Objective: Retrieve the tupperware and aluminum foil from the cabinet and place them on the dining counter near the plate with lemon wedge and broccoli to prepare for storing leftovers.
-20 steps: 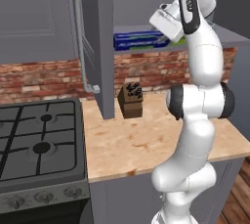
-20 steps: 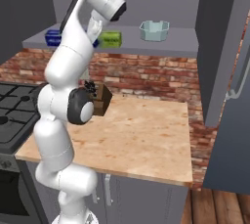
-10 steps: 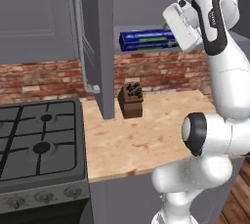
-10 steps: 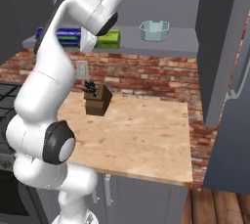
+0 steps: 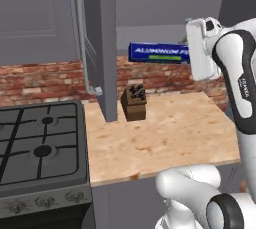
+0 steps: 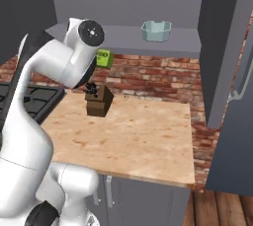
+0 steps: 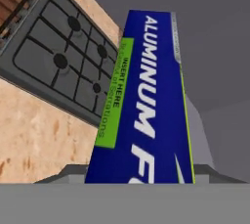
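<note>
My gripper (image 5: 192, 55) is shut on the right end of the aluminum foil (image 5: 157, 52), a long blue box with a lime-green stripe, held level in front of the open cabinet (image 5: 97, 48). In the hand view the aluminum foil (image 7: 141, 115) runs away from the jaws, above the stove and worktop. Its green end (image 6: 104, 58) pokes out from behind my arm. The tupperware (image 6: 156, 30), a pale teal tub, stands on the cabinet shelf (image 6: 148, 42). The dining counter, plate, lemon wedge and broccoli are out of view.
A brown knife block (image 5: 134, 103) stands on the wood worktop (image 5: 170, 133) under the cabinet, against the brick wall. A gas stove (image 5: 40, 143) lies to the left. The cabinet doors (image 6: 222, 47) hang open at both sides.
The arm has swung and the foil box has come out of the cabinet, lower and nearer than before. The tupperware has stayed on the shelf.
</note>
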### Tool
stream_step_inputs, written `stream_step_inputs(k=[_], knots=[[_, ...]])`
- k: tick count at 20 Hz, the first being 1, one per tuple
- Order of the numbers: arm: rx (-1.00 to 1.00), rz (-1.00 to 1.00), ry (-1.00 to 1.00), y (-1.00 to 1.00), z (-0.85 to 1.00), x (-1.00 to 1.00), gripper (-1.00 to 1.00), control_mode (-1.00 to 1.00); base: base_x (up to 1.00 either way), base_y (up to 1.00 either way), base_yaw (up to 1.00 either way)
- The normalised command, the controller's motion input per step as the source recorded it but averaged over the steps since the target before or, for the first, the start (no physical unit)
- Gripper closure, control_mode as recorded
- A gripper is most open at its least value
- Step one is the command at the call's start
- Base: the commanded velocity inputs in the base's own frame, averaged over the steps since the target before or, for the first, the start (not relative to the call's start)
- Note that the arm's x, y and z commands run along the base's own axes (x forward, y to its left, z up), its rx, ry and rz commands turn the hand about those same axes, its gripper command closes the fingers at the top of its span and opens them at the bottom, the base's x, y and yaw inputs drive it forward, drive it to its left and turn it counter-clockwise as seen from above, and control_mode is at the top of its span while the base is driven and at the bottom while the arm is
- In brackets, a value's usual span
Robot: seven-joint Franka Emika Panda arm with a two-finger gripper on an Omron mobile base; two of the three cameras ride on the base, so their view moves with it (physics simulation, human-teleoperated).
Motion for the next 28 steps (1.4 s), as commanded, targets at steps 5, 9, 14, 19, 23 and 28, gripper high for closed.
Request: stream_step_inputs(k=[5,9,14,19,23,28], knots=[[0.0,-0.07,-0.01,-0.11,-0.01,-1.0,1.0,-1.0,0.0,0.0,0.0],[0.0,-0.12,0.09,-0.22,-0.01,-1.0,1.0,-1.0,0.0,0.0,0.0],[0.0,-0.17,0.13,-0.15,0.0,-0.54,1.0,-1.0,0.0,0.0,0.0],[0.0,0.0,0.0,0.0,0.0,0.0,1.0,1.0,-0.02,0.0,0.0],[0.0,0.0,0.0,0.0,0.0,0.0,1.0,1.0,-0.9,-0.08,-0.07],[0.0,0.0,0.0,0.0,0.0,0.0,1.0,1.0,-1.0,-0.02,-0.01]])
